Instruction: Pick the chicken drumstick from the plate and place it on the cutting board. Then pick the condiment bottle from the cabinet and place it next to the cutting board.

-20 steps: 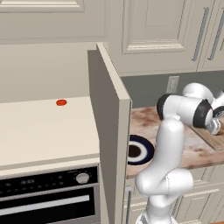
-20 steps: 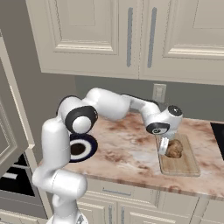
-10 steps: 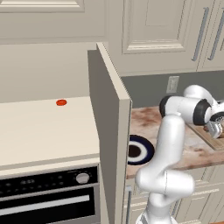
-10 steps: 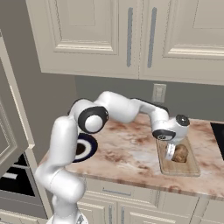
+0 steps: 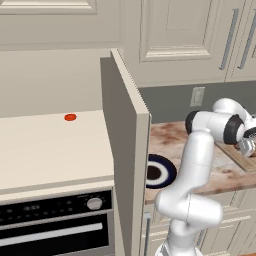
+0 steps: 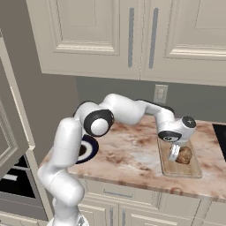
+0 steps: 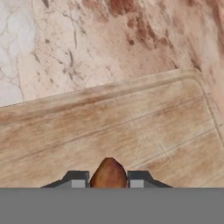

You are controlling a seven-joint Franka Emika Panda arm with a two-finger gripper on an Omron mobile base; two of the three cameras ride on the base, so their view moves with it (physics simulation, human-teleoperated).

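My gripper [image 6: 174, 152] is shut on the golden-brown chicken drumstick [image 6: 184, 155], low over the tan cutting board [image 6: 170, 166]; whether the meat touches the wood I cannot tell. In the hand view the drumstick [image 7: 108, 174] sits between the two fingertips [image 7: 77, 180], with the board [image 7: 109, 127] right beneath. The navy-rimmed plate [image 5: 169, 168] lies bare on the counter beside the open cabinet door [image 5: 125, 150]; from the right its rim [image 6: 92, 143] shows behind my arm. In the left base view the gripper [image 5: 246, 148] sits at the right edge. The condiment bottle is out of view.
A small red disc [image 5: 70, 117] lies on the cream cabinet shelf [image 5: 50, 150]. An oven front [image 5: 55, 225] sits under it. The marbled countertop [image 6: 132, 154] runs between plate and board. Upper cabinets [image 6: 132, 39] hang above, and a wall outlet [image 6: 160, 94] sits behind the arm.
The gripper has come down and a little right over the cutting board, carrying the drumstick. The elbow has swung forward with it.
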